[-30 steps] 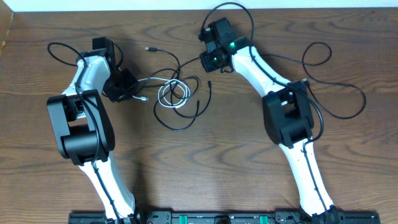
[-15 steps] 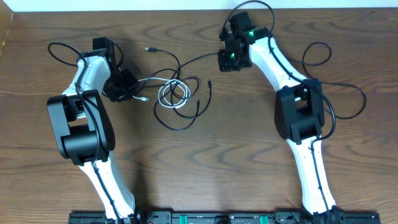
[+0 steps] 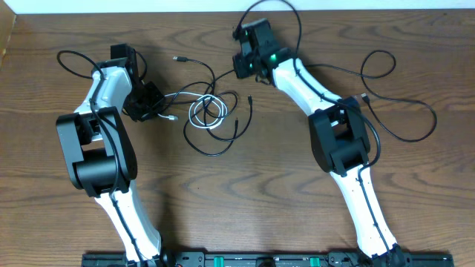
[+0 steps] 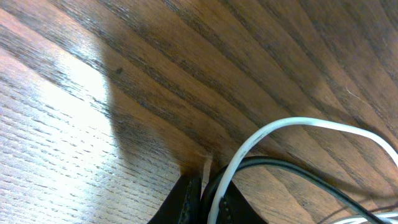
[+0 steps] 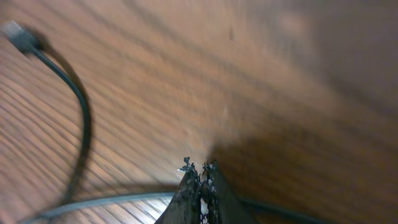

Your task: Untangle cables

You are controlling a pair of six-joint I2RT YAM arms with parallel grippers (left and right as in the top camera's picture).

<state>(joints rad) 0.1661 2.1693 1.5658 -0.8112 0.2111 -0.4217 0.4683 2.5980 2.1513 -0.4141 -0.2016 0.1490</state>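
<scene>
The cables lie tangled at mid-table: a coiled white cable [image 3: 202, 111] looped through long black cables [image 3: 220, 141]. One black plug [image 3: 178, 58] lies free at the back. My left gripper [image 3: 157, 104] sits at the tangle's left end. In the left wrist view it [image 4: 208, 190] is shut on the white cable [image 4: 280, 127], with a black cable [image 4: 298, 169] pressed beside it. My right gripper [image 3: 239, 68] is behind the tangle. In the blurred right wrist view it [image 5: 200, 168] is shut, and a black cable [image 5: 82, 130] runs into its fingers from both sides.
A thick black wire of the left arm loops on the table at the far left [image 3: 70, 58], and a loose black cable at the far right [image 3: 404, 100]. The table's back edge [image 3: 148, 13] meets a white wall. Both arm bodies stand left and right of the tangle.
My right gripper swung right, then came back left near its earlier spot, jaws now closed. The left arm and the white coil have not moved.
</scene>
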